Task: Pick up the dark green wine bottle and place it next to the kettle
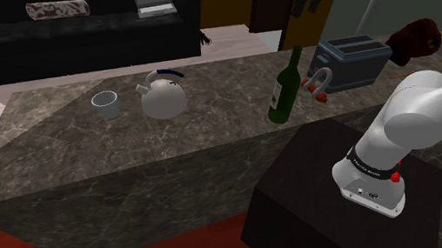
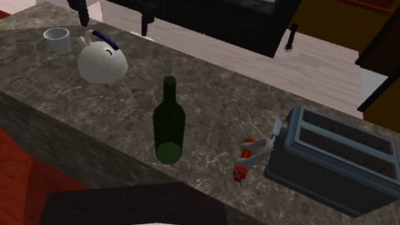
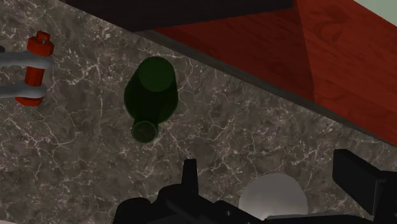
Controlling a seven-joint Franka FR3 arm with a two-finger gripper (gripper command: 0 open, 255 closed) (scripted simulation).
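Dark veined marble tabletop [image 1: 57,158] carries, at the left, a round white kettle with a blue handle [image 1: 162,97]. Well to its right the dark green wine bottle [image 1: 284,93] stands upright, a red-and-silver shackle [image 1: 317,82] just beside it. Over the counter the jaws hang spread and empty. Clipped off-centre, the tall bottle could topple.

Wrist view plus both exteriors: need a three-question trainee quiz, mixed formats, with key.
1. True or false: the dark green wine bottle lies on its side on the dark veined counter.
2. What lies between the bottle and the boxy grey two-slot toaster? A) a spoon B) a red-and-silver shackle C) a plate
3. Fill in: the all-black gripper above the bottle is ____ (open/shut).

Key: 1 false, it stands upright; 2 B; 3 open.
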